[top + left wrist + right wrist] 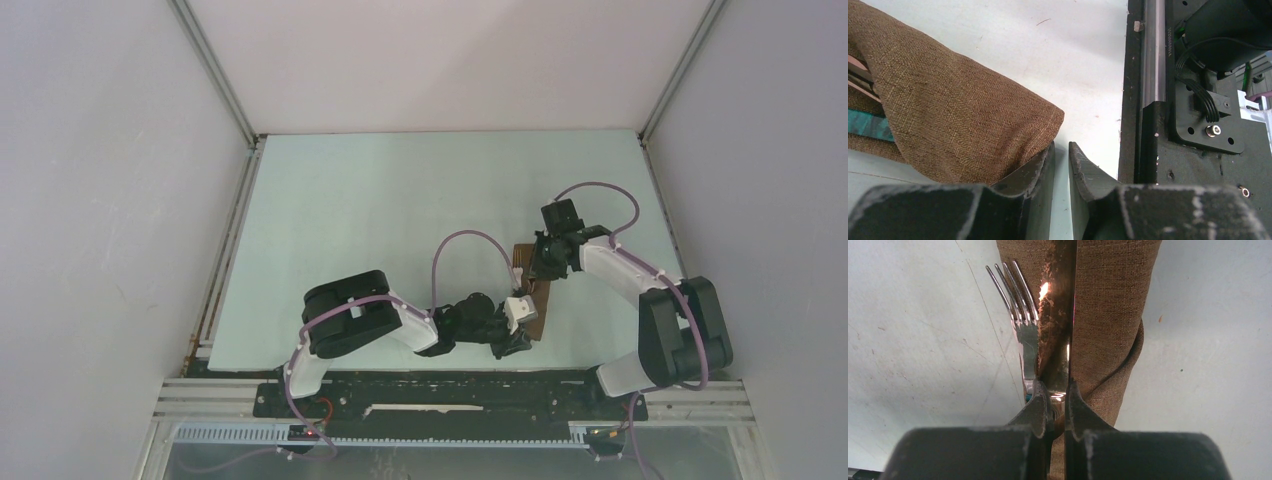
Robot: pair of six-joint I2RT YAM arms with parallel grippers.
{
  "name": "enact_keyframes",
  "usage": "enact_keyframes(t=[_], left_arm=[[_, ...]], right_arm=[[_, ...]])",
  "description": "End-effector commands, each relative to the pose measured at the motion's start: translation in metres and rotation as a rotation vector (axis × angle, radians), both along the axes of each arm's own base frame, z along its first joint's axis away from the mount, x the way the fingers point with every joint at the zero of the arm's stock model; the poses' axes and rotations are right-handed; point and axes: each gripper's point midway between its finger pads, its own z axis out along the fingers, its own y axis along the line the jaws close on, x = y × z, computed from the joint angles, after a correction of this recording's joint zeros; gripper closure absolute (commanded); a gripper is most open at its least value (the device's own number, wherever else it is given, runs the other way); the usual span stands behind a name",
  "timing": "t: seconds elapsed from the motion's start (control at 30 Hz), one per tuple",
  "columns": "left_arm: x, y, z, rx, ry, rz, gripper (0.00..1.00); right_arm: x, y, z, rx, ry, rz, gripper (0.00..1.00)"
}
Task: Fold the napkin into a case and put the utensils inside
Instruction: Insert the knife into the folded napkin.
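Observation:
The dark brown napkin is folded into a narrow case (533,312) that lies between my two grippers. In the right wrist view the case (1113,310) runs away from me. The silver-tined fork (1020,315) lies along its left edge, tines pointing away. My right gripper (1058,390) is shut on the thin reddish-brown knife (1058,315), which stands on edge over the cloth. My left gripper (1062,150) is nearly shut with nothing between its jaws. It sits at the case's near end (958,115), with cloth resting on its left finger. A teal handle (868,126) shows inside the fold.
The black base frame and rail (1153,75) stand just right of my left gripper, at the table's near edge. White enclosure walls (120,200) bound the pale table (400,200) on the left, right and back.

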Motion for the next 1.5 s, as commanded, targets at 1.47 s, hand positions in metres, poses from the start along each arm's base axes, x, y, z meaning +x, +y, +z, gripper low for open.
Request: enact_keyframes(t=[1.47], left_arm=[[0.017,0.005,0.009,-0.037,-0.018,0.056,0.63]], right_arm=[[-0.048,-0.009,-0.013,-0.051,0.248,0.063,0.82]])
